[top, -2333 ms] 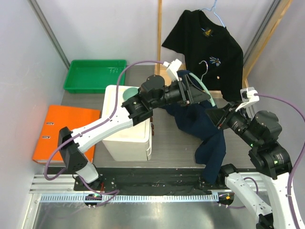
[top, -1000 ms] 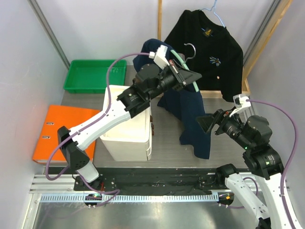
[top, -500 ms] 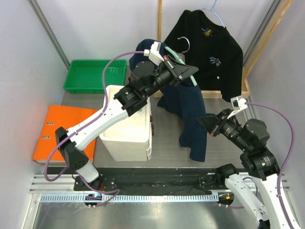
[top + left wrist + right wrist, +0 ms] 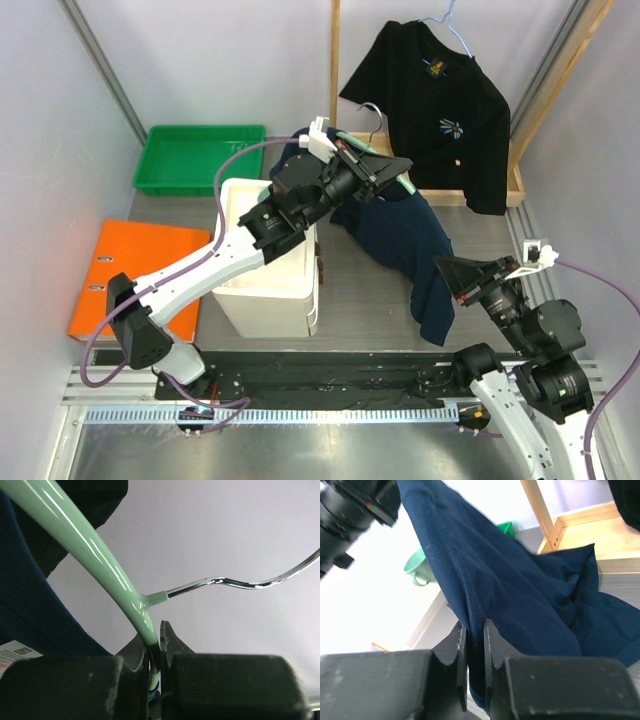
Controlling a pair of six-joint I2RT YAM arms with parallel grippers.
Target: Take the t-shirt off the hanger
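The left end effector [image 4: 392,168] is clamped shut on the hanger [image 4: 398,181], raised above the desk [image 4: 360,290]. In the left wrist view the pale green bar of the hanger [image 4: 100,550] is seen pinched between the closed jaws of that end effector [image 4: 156,636], just below the point where the metal hook leaves the bar.

The dark blue t-shirt [image 4: 400,228] is draped over the hanger and hangs down and to the right from it, its lower end reaching toward the right arm. The upper part is bunched around the left end effector, above the white box [image 4: 265,270].

The right end effector [image 4: 446,268] is held low at the right, closed on the lower part of the t-shirt. In the right wrist view a fold of the blue cloth [image 4: 520,590] is gripped in the narrow gap of that end effector [image 4: 475,630].

A black shirt [image 4: 440,100] is hung at the back on a wooden rack [image 4: 335,50]. A green tray [image 4: 200,160] and an orange folder [image 4: 140,270] are placed at the left of the desk.
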